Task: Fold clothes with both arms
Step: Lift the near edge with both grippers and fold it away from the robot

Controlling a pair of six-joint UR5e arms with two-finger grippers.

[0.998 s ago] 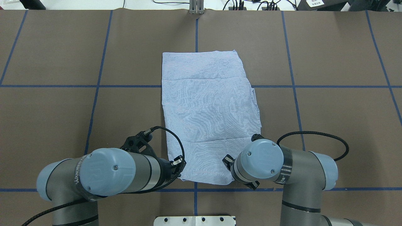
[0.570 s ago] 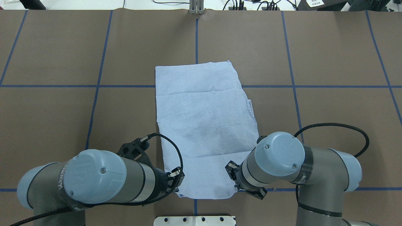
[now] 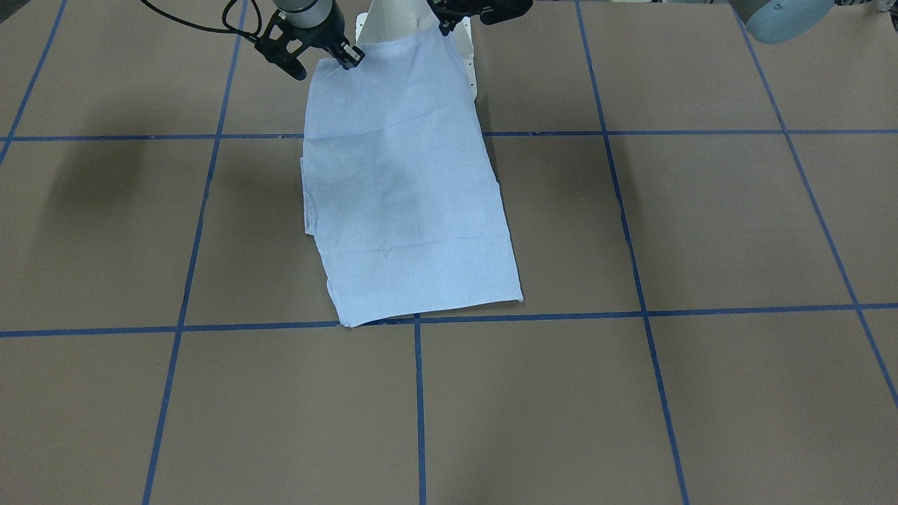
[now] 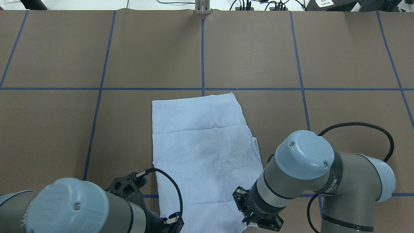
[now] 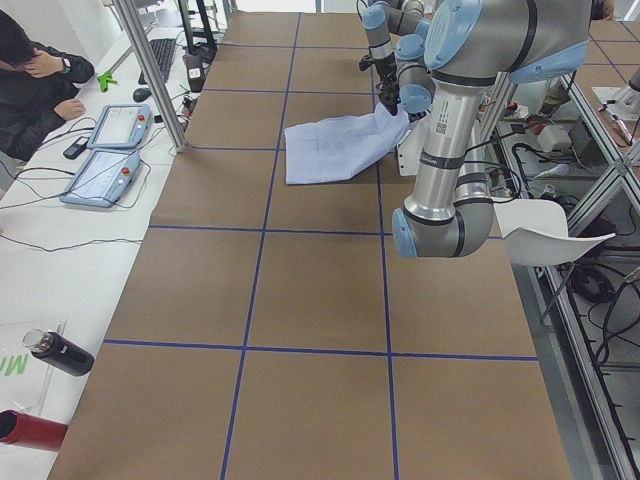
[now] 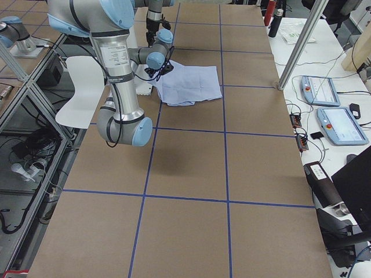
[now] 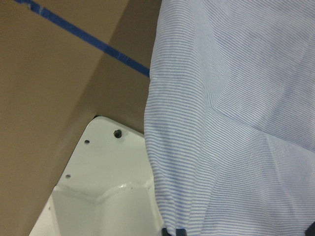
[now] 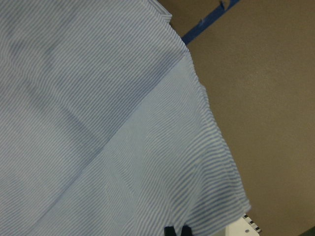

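Note:
The clothes are one light blue striped shirt (image 4: pixel 203 149), folded into a long rectangle on the brown table. Its far end lies flat (image 3: pixel 428 280); its near end is lifted over the robot's base. My left gripper (image 4: pixel 173 224) is shut on the near left corner, and the left wrist view shows the cloth (image 7: pixel 236 123) gathered at the fingertips. My right gripper (image 4: pixel 249 223) is shut on the near right corner, with the cloth (image 8: pixel 98 123) running into its jaws. From across the table the right gripper (image 3: pixel 349 57) and the left gripper (image 3: pixel 446 25) hold the shirt's top edge.
The white pedestal base (image 7: pixel 98 187) sits right under the lifted cloth, also visible as the base (image 3: pixel 393 21). Blue tape lines (image 4: pixel 202 48) grid the table. A seated person (image 5: pixel 30 80), teach pendants (image 5: pixel 105 150) and bottles (image 5: pixel 60 352) are along the operators' side.
Both arms have pulled back toward the robot's base, dragging the shirt with them. Its far edge slid from beyond the far cross tape line to the near side of it.

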